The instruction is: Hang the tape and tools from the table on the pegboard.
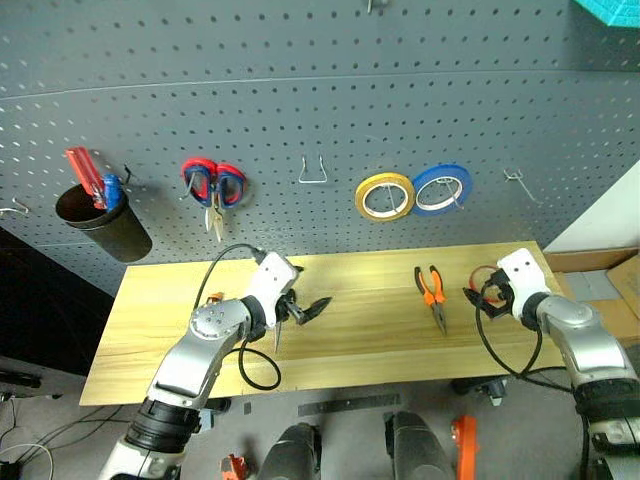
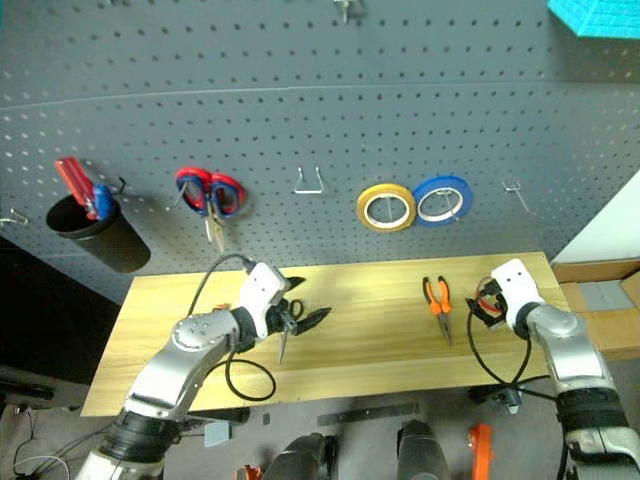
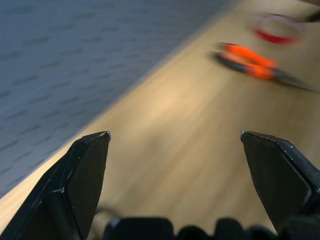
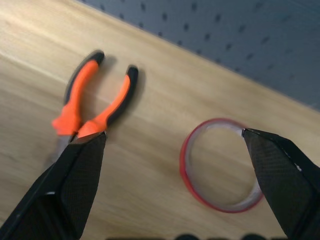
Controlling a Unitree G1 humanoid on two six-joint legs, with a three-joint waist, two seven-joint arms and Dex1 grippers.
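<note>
The thin red tape (image 4: 221,166), a flat ring with a pale inner rim, lies on the grained wooden table (image 1: 360,340) just beyond the spread, empty right gripper (image 1: 482,297); orange-handled pliers (image 1: 431,292) lie left of it. The left gripper (image 1: 300,312) is released too.

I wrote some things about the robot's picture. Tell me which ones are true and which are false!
1. The pliers lie on the table. True.
2. The red tape already hangs on the pegboard. False: it lies flat on the table, beside the pliers.
3. The yellow tape roll and the blue tape roll hang side by side on the pegboard. True.
4. The right gripper is squeezing the pliers. False: its fingers stand wide apart and hold nothing.
5. The left gripper is open. True.
6. The black cup stands on the table. False: it hangs on the pegboard, with red and blue handles sticking out.
</note>
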